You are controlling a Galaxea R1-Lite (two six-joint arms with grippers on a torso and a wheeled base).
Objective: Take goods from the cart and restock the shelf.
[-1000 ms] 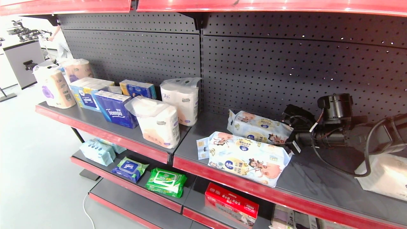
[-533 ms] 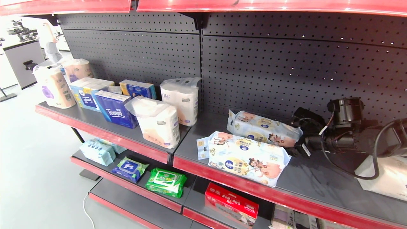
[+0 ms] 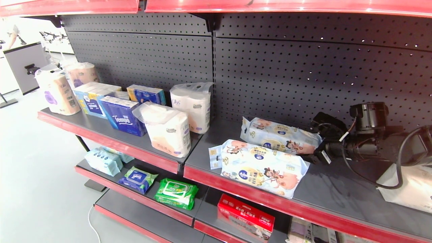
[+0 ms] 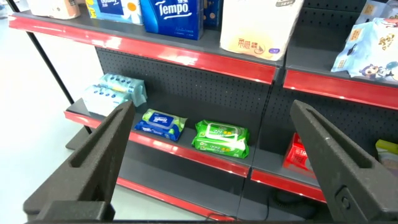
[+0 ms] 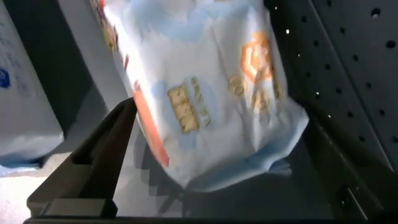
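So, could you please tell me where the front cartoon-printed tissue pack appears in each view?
Head view: the front cartoon-printed tissue pack lies at the red lip, before its twin.
Left wrist view: it overhangs the red lip, above the red box.
Right wrist view: its pale side lies beside the twin, away from the black pegboard.
Shared landmark: that black pegboard.

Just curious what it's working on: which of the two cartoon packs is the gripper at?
The rear pack, by the pegboard; the right gripper sits at its end. The front pack lies at the shelf edge.
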